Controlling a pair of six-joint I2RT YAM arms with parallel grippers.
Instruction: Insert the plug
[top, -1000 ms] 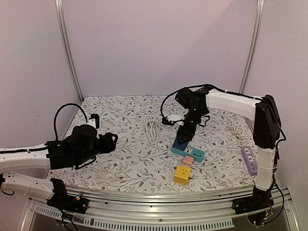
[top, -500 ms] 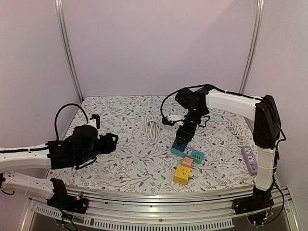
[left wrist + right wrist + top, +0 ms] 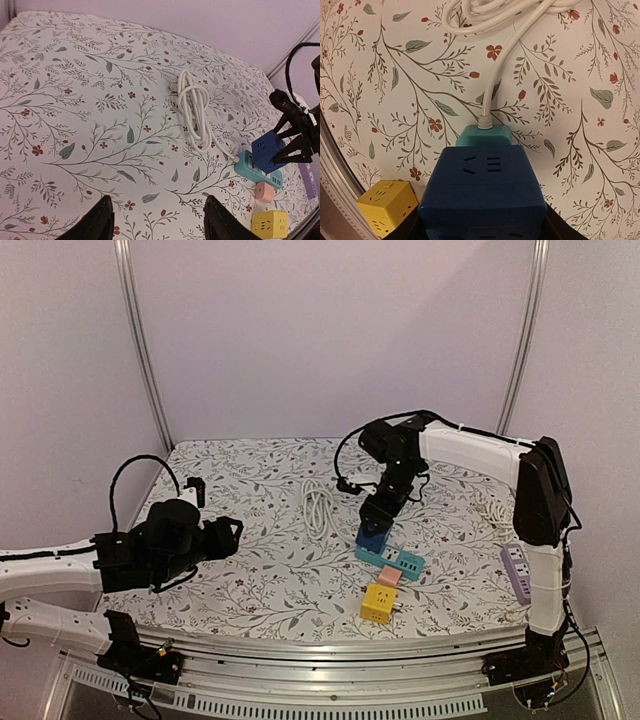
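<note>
My right gripper (image 3: 374, 529) is shut on a dark blue cube plug (image 3: 372, 536), holding it over the cable end of a teal power strip (image 3: 400, 560). In the right wrist view the blue cube (image 3: 482, 195) fills the space between my fingers and hides most of the teal strip (image 3: 484, 135); whether it touches the strip cannot be told. The left wrist view shows the cube (image 3: 267, 151) tilted above the strip (image 3: 246, 165). My left gripper (image 3: 228, 537) is open and empty, hovering over the left of the table (image 3: 156, 220).
A coiled white cable (image 3: 318, 506) runs from the teal strip. A small pink cube (image 3: 391, 575) and a yellow cube socket (image 3: 377, 602) sit in front of the strip. A purple power strip (image 3: 517, 572) lies at the right edge.
My right gripper with the blue cube has shifted slightly left and toward the strip's cable end. The left arm has barely moved.
</note>
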